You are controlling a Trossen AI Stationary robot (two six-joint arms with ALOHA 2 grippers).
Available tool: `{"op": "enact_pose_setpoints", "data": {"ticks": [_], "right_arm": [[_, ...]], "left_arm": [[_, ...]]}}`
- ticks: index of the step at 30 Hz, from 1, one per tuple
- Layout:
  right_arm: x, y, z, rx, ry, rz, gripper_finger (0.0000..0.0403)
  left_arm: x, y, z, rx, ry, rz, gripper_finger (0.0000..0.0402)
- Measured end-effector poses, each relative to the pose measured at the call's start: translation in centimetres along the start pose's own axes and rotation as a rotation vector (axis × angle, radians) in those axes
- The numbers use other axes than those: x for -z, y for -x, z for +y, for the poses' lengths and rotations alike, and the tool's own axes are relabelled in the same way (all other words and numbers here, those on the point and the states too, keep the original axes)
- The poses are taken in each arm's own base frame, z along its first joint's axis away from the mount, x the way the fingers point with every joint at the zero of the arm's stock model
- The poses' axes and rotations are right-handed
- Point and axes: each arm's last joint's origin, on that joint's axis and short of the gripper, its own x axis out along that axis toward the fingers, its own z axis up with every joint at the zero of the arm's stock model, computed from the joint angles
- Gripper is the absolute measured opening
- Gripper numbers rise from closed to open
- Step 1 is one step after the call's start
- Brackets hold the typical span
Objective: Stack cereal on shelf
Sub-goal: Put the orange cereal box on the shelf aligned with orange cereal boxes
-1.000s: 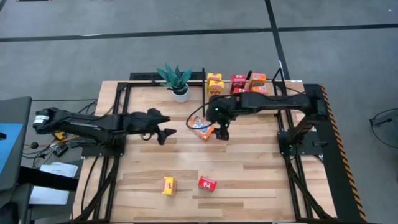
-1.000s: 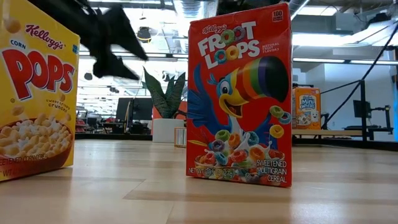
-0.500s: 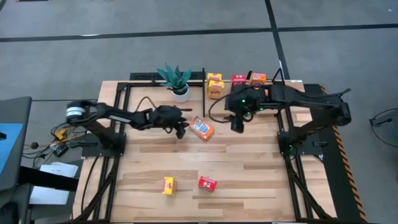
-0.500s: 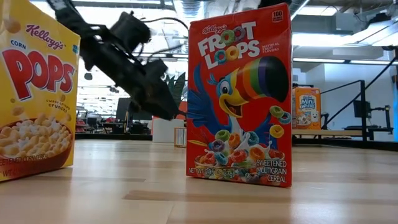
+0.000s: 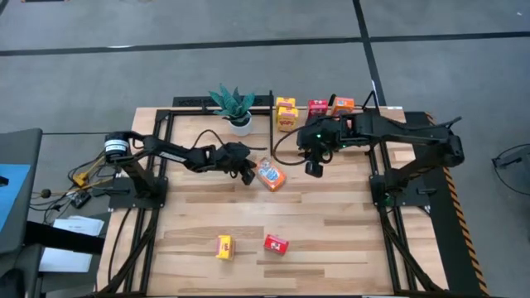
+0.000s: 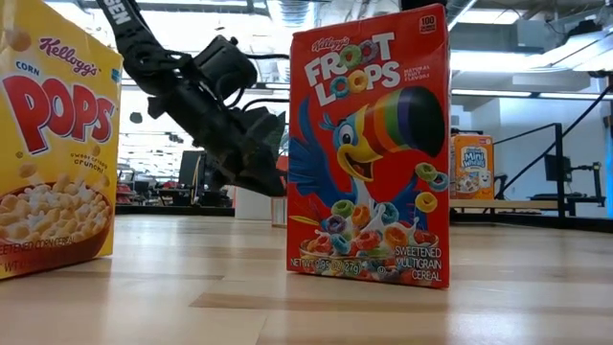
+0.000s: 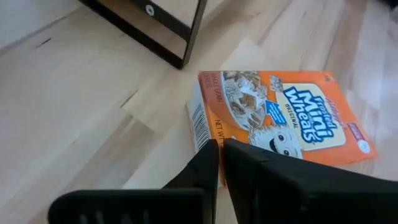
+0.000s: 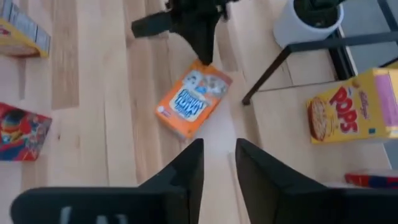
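An orange Mini Wheats cereal box (image 5: 271,175) lies flat, front up, in the middle of the table. My left gripper (image 5: 248,172) has come in from the table's left. It is shut, with its tips (image 7: 219,144) at the box's left end. My right gripper (image 5: 313,168) hangs above the table just right of the box and stands open with nothing between its fingers (image 8: 217,149). On the shelf (image 5: 300,117) at the far edge stand yellow (image 5: 286,113), red (image 5: 317,108) and orange (image 5: 343,105) cereal boxes. My left gripper meets the orange box with its shut fingertips (image 7: 211,152) at the box's left end, by the corner beside the barcode side (image 7: 200,121). The fingers slant down from the table's left. The box lies flat on the table.
A potted green plant (image 5: 234,106) stands at the far edge, left of the shelf's black post (image 5: 272,108). Near the front edge stand a yellow Corn Pops box (image 5: 224,246) and a red Froot Loops box (image 5: 276,244), both large in the low view (image 6: 369,144).
My left gripper has swung toward the table's right and down to the orange box, and it has shut. My right gripper has risen off that box and drawn back toward the far right. The box lies flat slightly nearer the front edge than it was.
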Motion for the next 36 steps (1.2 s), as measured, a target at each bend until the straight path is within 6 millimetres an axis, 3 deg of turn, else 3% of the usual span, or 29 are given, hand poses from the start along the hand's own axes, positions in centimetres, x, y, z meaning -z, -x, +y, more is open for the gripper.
{"op": "enact_pose_setpoints", "data": {"ticks": [11, 19, 25, 36], "right_arm": [[-0.6, -3.2, 0.3, -0.078, 0.027, 0.053, 0.0108], [-0.7, -3.8, 0.5, -0.107, 0.026, 0.055, 0.0108], [-0.7, -3.7, 0.1, -0.099, 0.017, 0.046, 0.0108], [-1.1, -3.8, 0.1, -0.099, 0.009, 0.014, 0.0108]], "left_arm": [[2.0, 0.5, -1.6, -0.03, -0.034, 0.03, 0.0004], [4.9, 2.4, -0.9, 0.03, 0.122, 0.009, 0.0001], [4.7, 4.7, -1.1, 0.078, 0.097, -0.073, 0.0], [3.9, 6.3, -2.5, 0.13, 0.11, -0.162, 0.0]]}}
